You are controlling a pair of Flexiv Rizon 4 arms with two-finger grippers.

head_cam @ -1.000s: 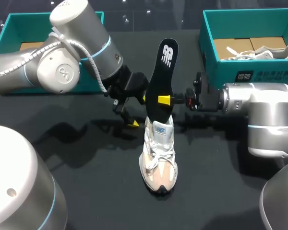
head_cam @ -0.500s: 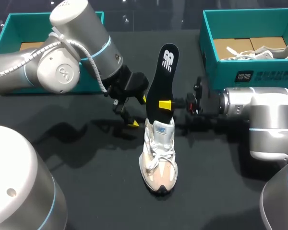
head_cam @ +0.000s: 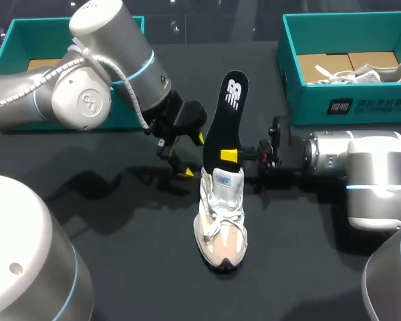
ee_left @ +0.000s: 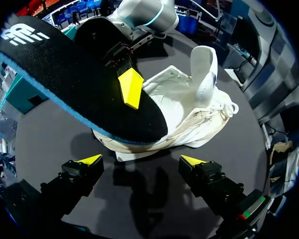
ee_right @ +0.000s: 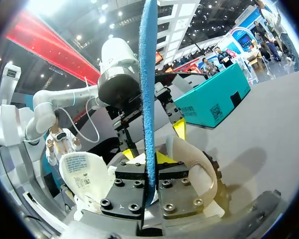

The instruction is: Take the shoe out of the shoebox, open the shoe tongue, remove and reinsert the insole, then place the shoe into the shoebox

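Observation:
A white and peach shoe [head_cam: 221, 217] stands on the black table, toe toward the front edge. A black insole [head_cam: 225, 120] with a blue underside rises nearly upright out of the shoe's opening. My right gripper [head_cam: 230, 155] is shut on its lower part; in the right wrist view the insole's blue edge [ee_right: 148, 94] runs between the closed fingers of that gripper [ee_right: 150, 170], with the shoe [ee_right: 85, 175] below. My left gripper [head_cam: 193, 155] stands open just left of the shoe's heel. In the left wrist view the left gripper [ee_left: 141, 160] holds nothing, and the insole [ee_left: 74, 84] and shoe [ee_left: 192, 112] lie ahead of it.
A teal shoebox [head_cam: 351, 100] at the back right holds another white shoe [head_cam: 371, 72] on cardboard. A second teal box [head_cam: 17, 50] sits at the back left, partly behind my left arm. Bare black table lies in front of the shoe.
My right gripper has come down a little with the insole, sinking its lower end deeper into the shoe. The left arm has not moved.

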